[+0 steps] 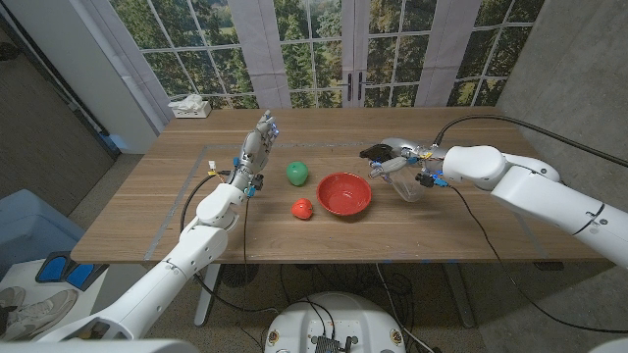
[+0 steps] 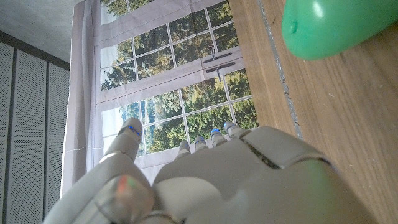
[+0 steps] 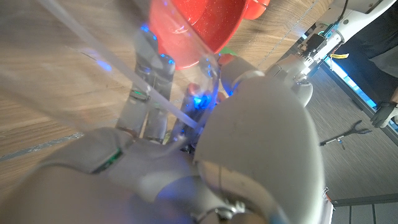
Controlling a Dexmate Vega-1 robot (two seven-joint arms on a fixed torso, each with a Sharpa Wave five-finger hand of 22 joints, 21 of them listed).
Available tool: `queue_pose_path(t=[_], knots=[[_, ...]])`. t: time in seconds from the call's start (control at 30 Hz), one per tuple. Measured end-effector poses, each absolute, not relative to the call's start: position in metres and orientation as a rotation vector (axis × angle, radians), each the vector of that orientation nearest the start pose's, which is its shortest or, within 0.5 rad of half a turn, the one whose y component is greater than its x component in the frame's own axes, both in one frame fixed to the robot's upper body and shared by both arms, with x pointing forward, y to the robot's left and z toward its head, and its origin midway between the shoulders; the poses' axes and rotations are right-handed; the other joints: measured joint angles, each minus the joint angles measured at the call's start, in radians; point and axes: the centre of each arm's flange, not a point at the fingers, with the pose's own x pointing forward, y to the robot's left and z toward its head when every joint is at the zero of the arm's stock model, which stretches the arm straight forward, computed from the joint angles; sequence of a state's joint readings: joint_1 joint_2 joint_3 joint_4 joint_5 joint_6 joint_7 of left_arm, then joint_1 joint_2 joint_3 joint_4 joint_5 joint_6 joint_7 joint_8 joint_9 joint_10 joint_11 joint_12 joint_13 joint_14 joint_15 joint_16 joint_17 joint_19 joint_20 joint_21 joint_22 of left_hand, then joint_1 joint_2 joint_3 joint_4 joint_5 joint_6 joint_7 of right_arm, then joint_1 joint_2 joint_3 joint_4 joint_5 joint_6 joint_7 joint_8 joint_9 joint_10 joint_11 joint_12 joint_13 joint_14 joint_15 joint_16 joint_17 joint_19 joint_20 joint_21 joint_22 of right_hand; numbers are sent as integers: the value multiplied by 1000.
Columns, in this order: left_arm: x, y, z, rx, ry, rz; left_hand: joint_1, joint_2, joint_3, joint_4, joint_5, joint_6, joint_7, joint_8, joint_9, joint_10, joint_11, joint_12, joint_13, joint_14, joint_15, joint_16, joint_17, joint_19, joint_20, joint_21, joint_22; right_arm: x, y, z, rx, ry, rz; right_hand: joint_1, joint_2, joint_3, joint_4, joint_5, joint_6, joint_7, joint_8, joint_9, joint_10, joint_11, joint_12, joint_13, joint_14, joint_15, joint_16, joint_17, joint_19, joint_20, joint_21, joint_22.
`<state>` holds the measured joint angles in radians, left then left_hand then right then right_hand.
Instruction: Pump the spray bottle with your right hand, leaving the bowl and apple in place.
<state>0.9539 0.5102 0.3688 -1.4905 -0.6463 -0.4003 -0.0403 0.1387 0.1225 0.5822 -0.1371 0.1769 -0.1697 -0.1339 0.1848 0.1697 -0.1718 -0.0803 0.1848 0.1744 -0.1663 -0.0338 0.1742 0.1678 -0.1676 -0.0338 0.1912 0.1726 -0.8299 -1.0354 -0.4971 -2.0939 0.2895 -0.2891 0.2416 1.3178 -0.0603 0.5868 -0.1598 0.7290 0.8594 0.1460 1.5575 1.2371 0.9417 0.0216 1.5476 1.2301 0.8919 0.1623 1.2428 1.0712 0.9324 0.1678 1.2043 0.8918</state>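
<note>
My right hand (image 1: 404, 161) grips a clear spray bottle (image 1: 409, 184) on the table's right side, and the bottle's black nozzle (image 1: 374, 151) points toward the left. In the blurred right wrist view, the right hand (image 3: 249, 130) wraps the clear bottle (image 3: 118, 68) with the red bowl (image 3: 199, 22) just beyond. The red bowl (image 1: 343, 209) sits mid-table, just left of the bottle. A green apple (image 1: 297, 173) and a small red fruit (image 1: 302, 208) lie left of the bowl. My left hand (image 1: 257, 147) is held level and empty beside the green apple (image 2: 329, 25); its fingers (image 2: 214, 140) point forward.
A tissue box (image 1: 189, 106) sits at the table's far left corner. A black cable (image 1: 476, 227) trails from my right arm over the table's right front. Pale tape lines (image 1: 186, 201) mark the left part of the tabletop.
</note>
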Motion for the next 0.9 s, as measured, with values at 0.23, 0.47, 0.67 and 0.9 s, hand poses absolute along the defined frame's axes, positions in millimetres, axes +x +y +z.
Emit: queue_pose_path(t=[0.23,0.47,0.67,0.9], knots=[[604,248,-21,-77,-744,-321,5,5,0,0,0,0,0,0,0,0,0,0,0,0,0,0,0,0,0,0,0,526,-206,29,-914,-425,554,-20,7,-40,10,-24,-8,-7,0,2,0,0,0,0,0,0,6,1,0,0,-14,43],[604,247,-19,-75,-747,-323,5,5,0,0,0,0,0,0,0,0,0,0,0,0,0,0,0,0,0,0,0,528,-209,27,-889,-434,545,-33,1,-99,1,-91,-108,-80,-1,-2,-51,-52,5,0,-4,-4,20,1,7,-29,-24,74],[604,246,-19,-72,-745,-324,5,5,0,0,0,13,5,4,0,0,0,0,0,0,0,0,0,0,0,0,0,529,-211,27,-878,-438,534,-32,1,-179,-1,-201,-291,-92,-243,-271,-65,-105,16,0,-8,-8,20,9,0,-36,-27,75],[605,245,-18,-71,-744,-324,5,5,0,0,0,15,4,4,0,0,0,0,0,0,0,0,0,0,0,0,0,529,-213,27,-873,-446,529,0,-3,-189,-4,-260,-307,-55,-429,-491,-74,-117,21,0,-16,-16,20,21,-8,-43,-29,75]])
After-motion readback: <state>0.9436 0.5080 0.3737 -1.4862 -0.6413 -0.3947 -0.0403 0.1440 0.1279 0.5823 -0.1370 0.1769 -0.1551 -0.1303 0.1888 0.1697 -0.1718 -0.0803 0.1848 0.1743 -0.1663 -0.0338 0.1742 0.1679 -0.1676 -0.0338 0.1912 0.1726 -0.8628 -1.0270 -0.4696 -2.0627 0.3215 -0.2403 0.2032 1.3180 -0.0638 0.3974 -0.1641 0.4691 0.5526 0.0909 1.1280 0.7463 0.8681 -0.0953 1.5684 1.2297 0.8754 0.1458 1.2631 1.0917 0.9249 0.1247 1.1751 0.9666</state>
